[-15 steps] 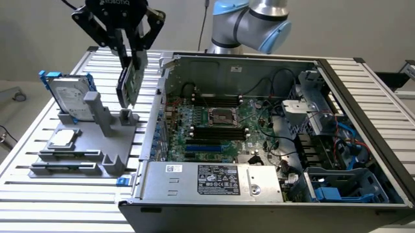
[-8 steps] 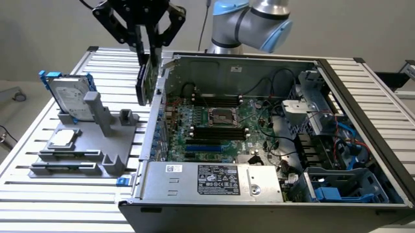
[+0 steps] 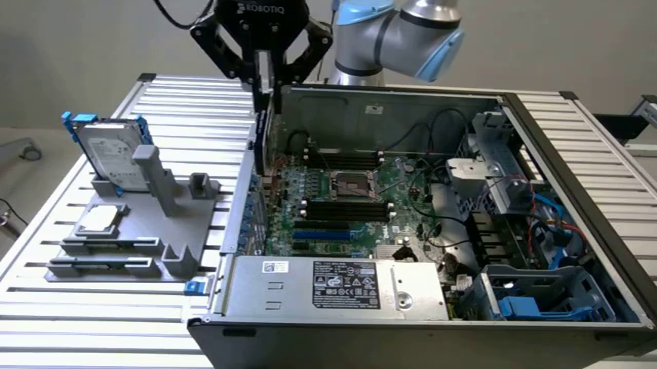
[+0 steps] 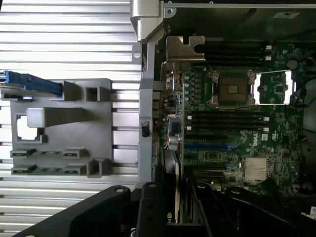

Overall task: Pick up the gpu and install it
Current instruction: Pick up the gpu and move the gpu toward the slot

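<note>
My gripper (image 3: 265, 75) hangs over the far left corner of the open computer case (image 3: 339, 296) and is shut on the gpu (image 3: 264, 131). The card hangs edge-on and upright, its lower end dipping just inside the case's left wall above the green motherboard (image 3: 349, 207). In the wrist view the gpu (image 4: 171, 170) runs as a thin edge out from between the black fingers (image 4: 148, 207), beside the motherboard (image 4: 232, 123) and its blue slot (image 4: 205, 146). A silver bracket tab (image 4: 184, 48) shows at its far end.
On the slatted table at the exterior view's left stands a grey holder (image 3: 154, 223) carrying a silver hard drive with blue frame (image 3: 108, 154) and a small square silver chip (image 3: 100, 219). Inside the case are the processor socket (image 3: 347, 184), a power supply (image 3: 339, 284) and drive cages (image 3: 524, 223).
</note>
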You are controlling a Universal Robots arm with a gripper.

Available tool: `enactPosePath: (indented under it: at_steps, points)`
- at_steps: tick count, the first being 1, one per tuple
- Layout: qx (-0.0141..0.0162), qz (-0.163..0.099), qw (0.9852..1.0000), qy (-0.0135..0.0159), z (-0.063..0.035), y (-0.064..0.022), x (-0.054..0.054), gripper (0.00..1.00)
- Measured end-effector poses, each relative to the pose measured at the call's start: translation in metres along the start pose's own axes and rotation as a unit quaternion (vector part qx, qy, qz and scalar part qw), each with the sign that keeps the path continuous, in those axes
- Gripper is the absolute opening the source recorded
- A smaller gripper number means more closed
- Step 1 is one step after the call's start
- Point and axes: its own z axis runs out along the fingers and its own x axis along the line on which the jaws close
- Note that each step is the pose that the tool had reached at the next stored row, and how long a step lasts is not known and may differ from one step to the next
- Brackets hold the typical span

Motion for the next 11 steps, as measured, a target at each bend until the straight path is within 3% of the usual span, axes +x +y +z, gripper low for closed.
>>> enactPosePath:
  at_steps: [11]
  points:
    - [0.0030,0.000,1.0000,0.0000,0.0189,-0.0010,-0.051,0.27]
